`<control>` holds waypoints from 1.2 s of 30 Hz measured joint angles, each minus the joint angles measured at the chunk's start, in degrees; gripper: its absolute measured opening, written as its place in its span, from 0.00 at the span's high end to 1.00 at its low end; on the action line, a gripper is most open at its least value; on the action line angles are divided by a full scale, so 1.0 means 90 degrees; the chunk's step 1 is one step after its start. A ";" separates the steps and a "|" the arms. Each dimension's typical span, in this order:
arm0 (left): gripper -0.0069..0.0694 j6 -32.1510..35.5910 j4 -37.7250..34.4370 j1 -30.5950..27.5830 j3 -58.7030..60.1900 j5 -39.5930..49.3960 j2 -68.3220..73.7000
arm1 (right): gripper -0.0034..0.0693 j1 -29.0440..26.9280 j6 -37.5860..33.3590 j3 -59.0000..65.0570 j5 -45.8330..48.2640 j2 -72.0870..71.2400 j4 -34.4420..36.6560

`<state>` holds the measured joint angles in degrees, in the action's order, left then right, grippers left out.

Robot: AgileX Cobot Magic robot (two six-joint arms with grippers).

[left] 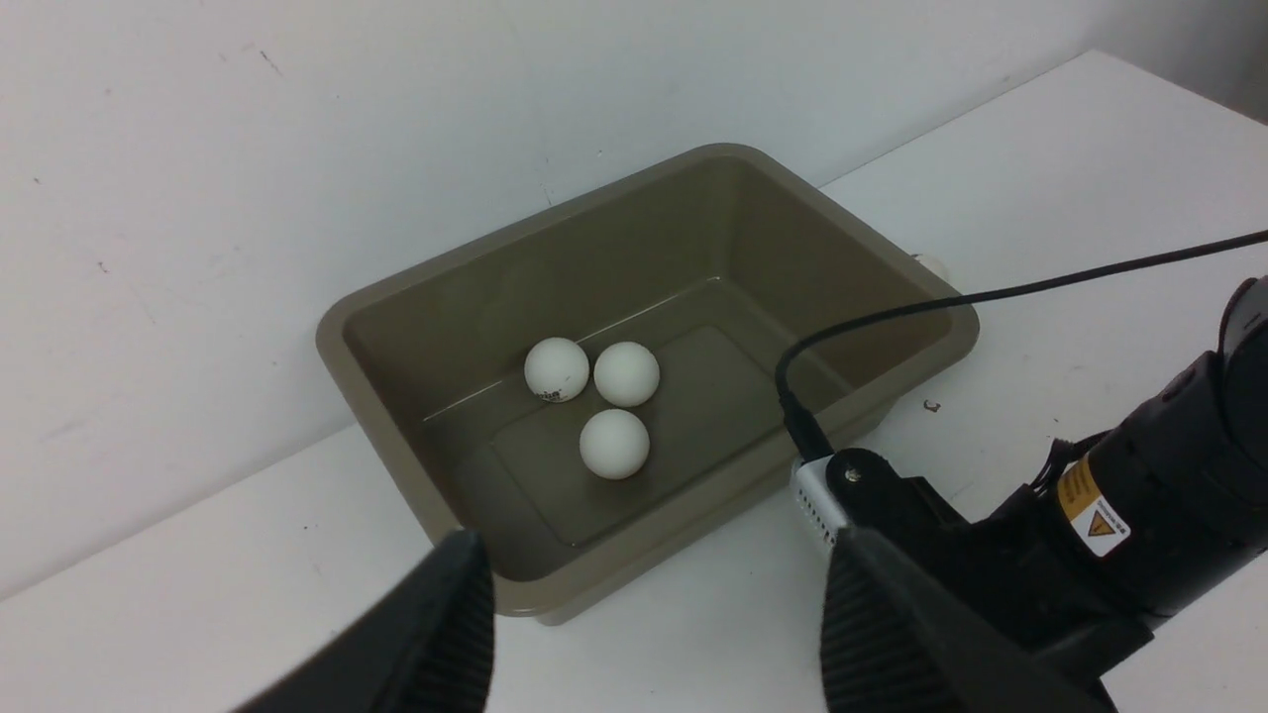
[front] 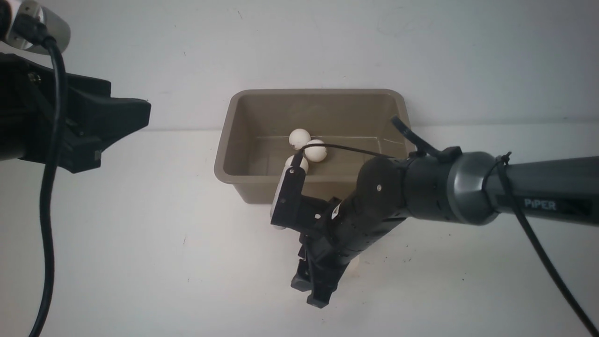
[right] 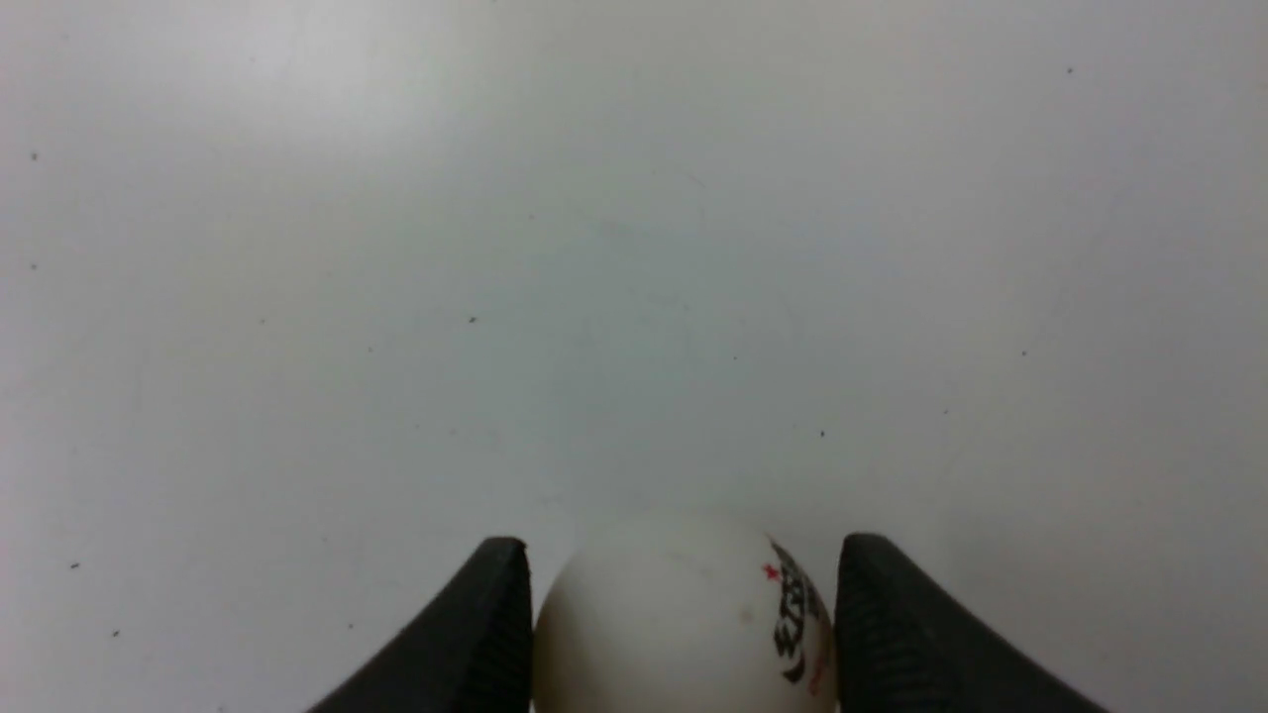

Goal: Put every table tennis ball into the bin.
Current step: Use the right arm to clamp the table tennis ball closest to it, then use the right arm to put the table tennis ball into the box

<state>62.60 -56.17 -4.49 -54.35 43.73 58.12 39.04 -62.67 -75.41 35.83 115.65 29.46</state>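
The white table runs back to a pale wall. The bin stands at the table's far edge, about midway along it, with its back against the wall.

The right arm reaches in from the right and bends down to the table in front of the bin's near wall. A black cable from its wrist camera arcs over the bin's near rim. The left arm is raised over the table's left side, well apart from the bin.

The left claw is spread wide with nothing between its fingers, and it points at the bin.

The right claw is low over the table, closed on the logo ball. Its fingers press both sides of that ball, which is moving with the claw and bears black and red print.

Three balls lie on the bin's floor near the middle. Two touch side by side, one with a small dark mark. The third lies just beside them, toward the near wall.
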 joint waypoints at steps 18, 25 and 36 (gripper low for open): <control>0.44 0.0000 0.0050 0.0000 0.0000 0.0000 0.0000 | 0.46 -0.1017 0.0807 -0.2957 -0.0162 0.0003 -0.0105; 0.45 -0.0005 0.0070 0.0000 0.0000 0.0000 0.0000 | 0.46 -0.1482 0.0909 -0.3202 0.0261 0.0717 -0.0293; 0.45 -0.0115 0.0685 0.0000 0.0084 0.0098 -0.0496 | 0.17 -0.1732 0.1389 -0.3221 0.0427 0.1019 -0.0421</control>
<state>61.57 -50.01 -4.49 -53.60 44.61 53.66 23.46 -50.17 -104.40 39.67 124.82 25.67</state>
